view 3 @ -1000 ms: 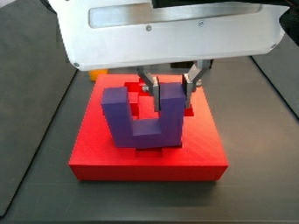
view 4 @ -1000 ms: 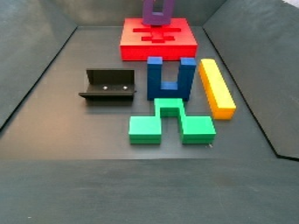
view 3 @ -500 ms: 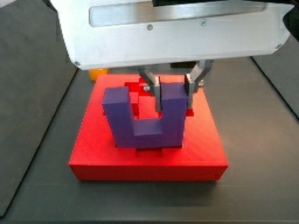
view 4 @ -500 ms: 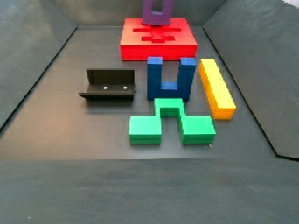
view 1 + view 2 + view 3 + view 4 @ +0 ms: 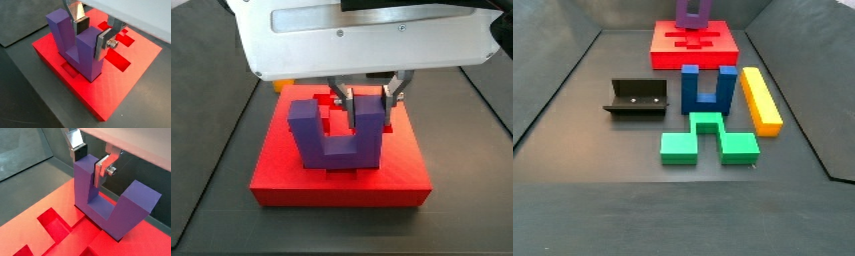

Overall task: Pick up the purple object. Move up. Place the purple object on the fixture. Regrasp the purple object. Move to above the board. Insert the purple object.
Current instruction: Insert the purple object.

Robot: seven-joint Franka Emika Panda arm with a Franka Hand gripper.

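The pincer (image 5: 92, 31) is over the board (image 5: 127, 87) and it is closed on one prong of the purple block (image 5: 77, 42); in both wrist views the silver fingers (image 5: 101, 169) press this prong from two sides, near its top. The block stands upright with its notch upward, and its base is still on top of the board, over the end of a recess (image 5: 119, 57). From the side view (image 5: 338, 130) I judge that it is not yet inserted. Holding only one prong seems sensible: it leaves the lower part of the block free, so the fingers do not hit the board when the block goes down. The task looks to be in its last step, the insertion. The fixture (image 5: 636, 99) stands empty on the tabletop (image 5: 593, 190), well apart from the board, with a blue block (image 5: 707, 89), a yellow bar (image 5: 760, 100) and green blocks (image 5: 708, 140) nearby, all untouched. A small tilt of the block could make it jam in the recess.
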